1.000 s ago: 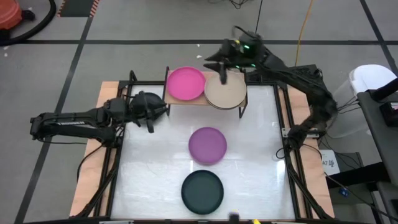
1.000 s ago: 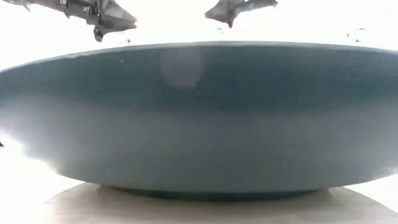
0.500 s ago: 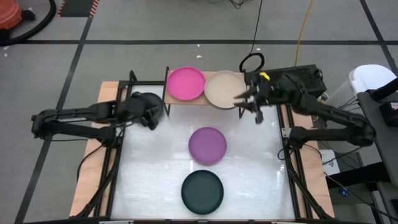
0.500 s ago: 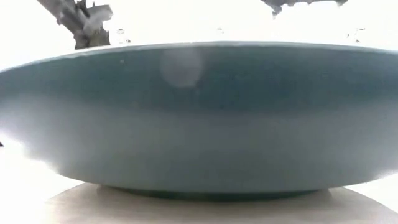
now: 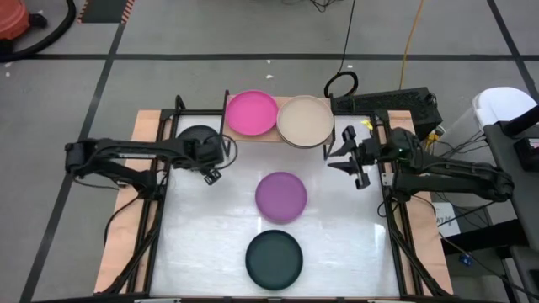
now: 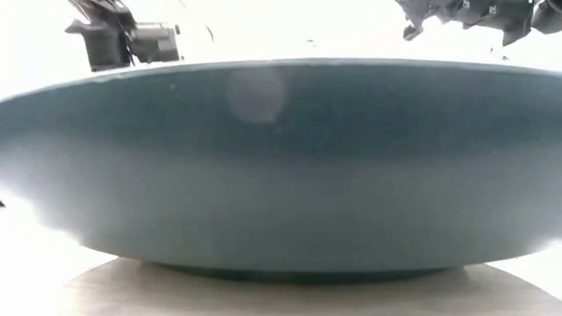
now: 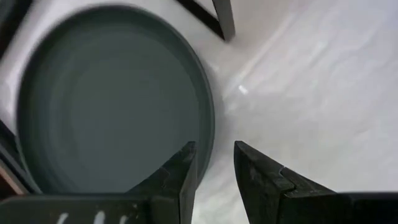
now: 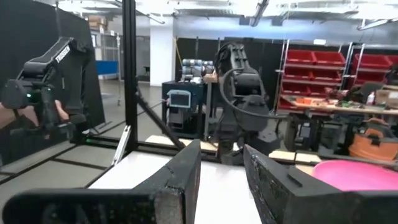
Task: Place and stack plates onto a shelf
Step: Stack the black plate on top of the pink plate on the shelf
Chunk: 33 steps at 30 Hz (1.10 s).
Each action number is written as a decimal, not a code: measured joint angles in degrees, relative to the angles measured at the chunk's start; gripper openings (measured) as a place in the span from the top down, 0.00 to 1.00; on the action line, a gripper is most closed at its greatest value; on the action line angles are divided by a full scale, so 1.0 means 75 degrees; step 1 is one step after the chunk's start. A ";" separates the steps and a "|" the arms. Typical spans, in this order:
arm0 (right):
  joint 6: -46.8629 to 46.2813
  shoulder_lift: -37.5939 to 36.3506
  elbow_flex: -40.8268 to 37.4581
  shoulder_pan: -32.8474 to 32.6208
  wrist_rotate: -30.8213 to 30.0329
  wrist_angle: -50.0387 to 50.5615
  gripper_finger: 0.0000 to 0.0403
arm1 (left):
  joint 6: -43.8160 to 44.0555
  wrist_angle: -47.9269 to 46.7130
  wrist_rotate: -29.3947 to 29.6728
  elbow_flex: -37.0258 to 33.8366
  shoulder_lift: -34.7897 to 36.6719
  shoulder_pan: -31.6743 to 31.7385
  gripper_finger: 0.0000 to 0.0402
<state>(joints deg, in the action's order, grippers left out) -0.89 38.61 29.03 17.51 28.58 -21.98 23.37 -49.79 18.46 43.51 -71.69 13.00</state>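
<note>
Dark plate (image 7: pixel 112 99), half hidden from above, faces the left tool (image 7: pixel 214 163), slightly parted, empty.

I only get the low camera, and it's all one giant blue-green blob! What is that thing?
Observer: It's a round dark teal plate sitting at the table's front edge, right against your camera.
Operator: Are any plates on the shelf?
Observer: Two, side by side on the small light-wood shelf: a round magenta plate and a round beige plate.
Operator: What's the left claw doing?
Observer: The left claw is open at the rim of a round dark plate on the table's left side.
</note>
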 joint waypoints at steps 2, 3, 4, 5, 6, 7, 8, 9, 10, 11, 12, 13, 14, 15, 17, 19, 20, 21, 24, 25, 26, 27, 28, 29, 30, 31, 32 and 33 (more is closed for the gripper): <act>0.0000 0.0003 -0.0067 -0.0062 -0.0003 0.0018 0.74 | -0.0139 0.0044 -0.0085 0.0000 -0.0344 0.0072 0.72; 0.0000 0.0003 -0.0077 -0.0085 -0.0001 0.0048 0.74 | -0.0191 0.0049 -0.0084 0.0000 -0.0497 0.0102 0.72; 0.0000 0.0008 -0.0077 -0.0106 -0.0003 0.0078 0.74 | -0.0251 0.0049 -0.0088 0.0000 -0.0627 0.0149 0.72; 0.0000 0.0006 -0.0077 -0.0121 -0.0003 0.0121 0.74 | -0.0286 0.0051 -0.0086 0.0000 -0.0752 0.0201 0.72; 0.0000 0.0007 -0.0077 -0.0133 -0.0003 0.0163 0.74 | -0.0311 0.0056 -0.0085 0.0000 -0.0862 0.0255 0.72; 0.0000 0.0010 -0.0077 -0.0147 -0.0003 0.0175 0.74 | -0.0347 0.0068 -0.0085 0.0001 -0.0959 0.0306 0.72; 0.0000 0.0011 -0.0077 -0.0153 -0.0003 0.0175 0.74 | -0.0372 0.0098 -0.0089 0.0000 -0.1041 0.0356 0.72; 0.0000 0.0009 -0.0077 -0.0153 -0.0003 0.0172 0.74 | -0.0426 0.0152 -0.0126 0.0000 -0.1109 0.0402 0.72; 0.0000 0.0009 -0.0077 -0.0153 -0.0003 0.0172 0.74 | -0.0486 0.0249 -0.0227 -0.0003 -0.1158 0.0449 0.72; 0.0000 0.0009 -0.0077 -0.0153 -0.0003 0.0177 0.74 | -0.0561 0.0396 -0.0344 -0.0021 -0.1191 0.0494 0.72; 0.0001 0.0009 -0.0077 -0.0153 -0.0003 0.0192 0.74 | -0.0620 0.0564 -0.0465 -0.0043 -0.1216 0.0536 0.72; 0.0004 0.0009 -0.0077 -0.0153 -0.0003 0.0216 0.74 | -0.0668 0.0722 -0.0536 -0.0069 -0.1240 0.0569 0.72; 0.0009 0.0009 -0.0077 -0.0153 -0.0009 0.0230 0.74 | -0.0699 0.0828 -0.0551 -0.0096 -0.1252 0.0602 0.72; 0.0009 0.0009 -0.0077 -0.0153 -0.0015 0.0239 0.74 | -0.0702 0.0888 -0.0567 -0.0130 -0.1257 0.0655 0.72; 0.0006 0.0009 -0.0077 -0.0153 -0.0017 0.0283 0.74 | -0.0702 0.0901 -0.0575 -0.0208 -0.1254 0.0771 0.72; 0.0006 0.0009 -0.0077 -0.0153 -0.0020 0.0316 0.74 | -0.0638 0.0911 -0.0575 -0.0314 -0.1254 0.0872 0.72; 0.0004 0.0009 -0.0077 -0.0153 -0.0020 0.0332 0.74 | -0.0594 0.0909 -0.0575 -0.0374 -0.1254 0.0928 0.72; 0.0003 0.0009 -0.0077 -0.0153 -0.0023 0.0358 0.74 | -0.0547 0.0911 -0.0575 -0.0439 -0.1254 0.0976 0.72; 0.0003 0.0012 -0.0077 -0.0153 -0.0026 0.0446 0.74 | -0.0465 0.0984 -0.0570 -0.0676 -0.1254 0.1067 0.72; 0.0005 0.0012 -0.0077 -0.0153 -0.0026 0.0460 0.74 | -0.0453 0.1084 -0.0569 -0.0770 -0.1254 0.1072 0.72; 0.0003 0.0009 -0.0077 -0.0153 -0.0029 0.0466 0.74 | -0.0449 0.1181 -0.0569 -0.0860 -0.1254 0.1072 0.73; 0.0003 0.0009 -0.0077 -0.0153 -0.0029 0.0479 0.74 | -0.0450 0.1249 -0.0545 -0.0941 -0.1254 0.1070 0.75; 0.0003 0.0010 -0.0077 -0.0153 -0.0029 0.0491 0.74 | -0.0456 0.1294 -0.0521 -0.0985 -0.1250 0.1069 0.77; 0.0003 0.0012 -0.0077 -0.0153 -0.0029 0.0495 0.74 | -0.0441 0.1315 -0.0502 -0.1004 -0.1242 0.1069 0.81; 0.0003 0.0012 -0.0077 -0.0153 -0.0029 0.0495 0.74 | -0.0402 0.1316 -0.0482 -0.1005 -0.1240 0.1062 0.85; 0.0003 0.0009 -0.0077 -0.0153 -0.0029 0.0495 0.74 | -0.0350 0.1328 -0.0430 -0.1005 -0.1240 0.1047 0.89; 0.0003 0.0009 -0.0077 -0.0153 -0.0029 0.0493 0.74 | -0.0302 0.1347 -0.0334 -0.0990 -0.1240 0.1028 0.93; 0.0004 0.0010 -0.0077 -0.0151 -0.0029 0.0493 0.74 | -0.0222 0.1360 -0.0222 -0.0964 -0.1240 0.1004 0.96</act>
<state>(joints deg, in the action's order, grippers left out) -0.86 38.68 28.45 16.38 28.36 -18.28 21.70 -39.60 16.80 36.28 -80.99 20.53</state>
